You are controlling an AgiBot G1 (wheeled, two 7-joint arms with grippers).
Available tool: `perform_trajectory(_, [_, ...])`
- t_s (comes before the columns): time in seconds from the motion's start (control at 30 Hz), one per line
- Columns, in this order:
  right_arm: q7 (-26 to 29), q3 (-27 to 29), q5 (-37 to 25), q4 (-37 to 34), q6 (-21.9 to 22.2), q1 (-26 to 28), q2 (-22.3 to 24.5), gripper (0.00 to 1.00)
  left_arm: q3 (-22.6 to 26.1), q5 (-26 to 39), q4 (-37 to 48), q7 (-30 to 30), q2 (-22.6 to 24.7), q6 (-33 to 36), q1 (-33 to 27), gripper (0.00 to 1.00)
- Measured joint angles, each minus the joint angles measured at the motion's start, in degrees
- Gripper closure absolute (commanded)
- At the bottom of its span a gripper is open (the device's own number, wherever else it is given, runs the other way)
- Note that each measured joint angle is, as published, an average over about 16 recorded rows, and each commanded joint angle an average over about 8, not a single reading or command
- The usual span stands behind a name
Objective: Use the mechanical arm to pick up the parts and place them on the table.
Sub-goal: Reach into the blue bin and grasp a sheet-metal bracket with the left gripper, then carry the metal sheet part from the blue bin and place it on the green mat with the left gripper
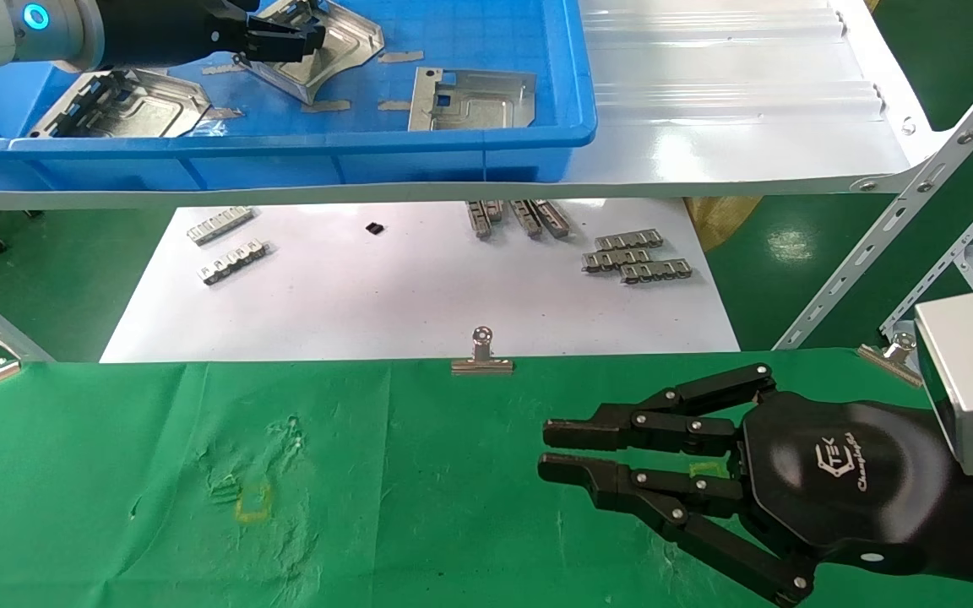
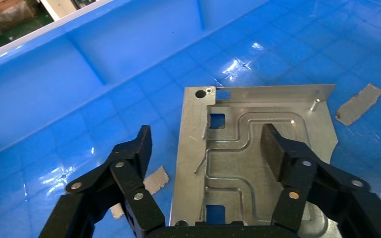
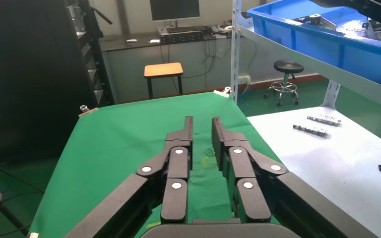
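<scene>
**Left gripper spread over a plate in the tray; right gripper nearly closed and empty above the cloth**

The left gripper [image 2: 206, 148] is held with its fingers [image 2: 133, 148] spread wide, and nothing is grasped between them. One finger is seen over the blue floor beside a silver stamped plate [image 2: 243, 163], the other over the plate's embossed groove; whether the pads touch the metal cannot be told. In the head view the left gripper [image 1: 284, 40] is reached into the blue plastic tray [image 1: 326, 139], which is carried on a white shelf [image 1: 706, 127] beyond the far edge of the table. The plate under the gripper [image 1: 326, 51] lies there, a second plate [image 1: 127, 105] is found nearer the tray's left end, and a third plate [image 1: 471, 100] lies toward its right end. Small grey scraps [image 2: 359, 103] are scattered on the tray floor.

The right gripper [image 1: 558, 452] is seen with its fingers [image 1: 622, 432] drawn almost together, only a narrow gap being left, and nothing is held. It is poised over the green cloth table [image 1: 115, 507] toward the near right corner, pointing left. A yellow square outline [image 1: 252, 502] is marked on the cloth left of centre, and binder clips [image 1: 481, 355] are fixed along the far edge. Beyond that edge a white sheet [image 1: 385, 295] is laid lower down, with small ridged metal strips [image 1: 634, 257] on it.
</scene>
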Motion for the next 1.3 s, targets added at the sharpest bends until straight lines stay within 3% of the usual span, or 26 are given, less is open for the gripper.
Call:
perform_trajectory(0.53, [0.0,0.0,0.0,0.0,0.0,0.0,0.0,0.0,-0.5,-0.7,1.1,0.5,-0.8,-0.3,-0.3,1.0])
perform_trajectory(0.8, [0.0,0.0,0.0,0.0,0.0,0.0,0.0,0.0,-1.4,-2.0,0.2,1.3,-2.0,3.3,-1.2,1.0])
perform_trajectory(0.97, [0.0,0.0,0.0,0.0,0.0,0.0,0.0,0.0,-2.7,-4.1,-1.4,2.9,-4.0,10.8,-1.9,1.0])
perform_trajectory(1.3, [0.0,0.0,0.0,0.0,0.0,0.0,0.0,0.0,-5.5,-9.7,-5.8,10.0,-10.0,35.5,-1.2,1.0])
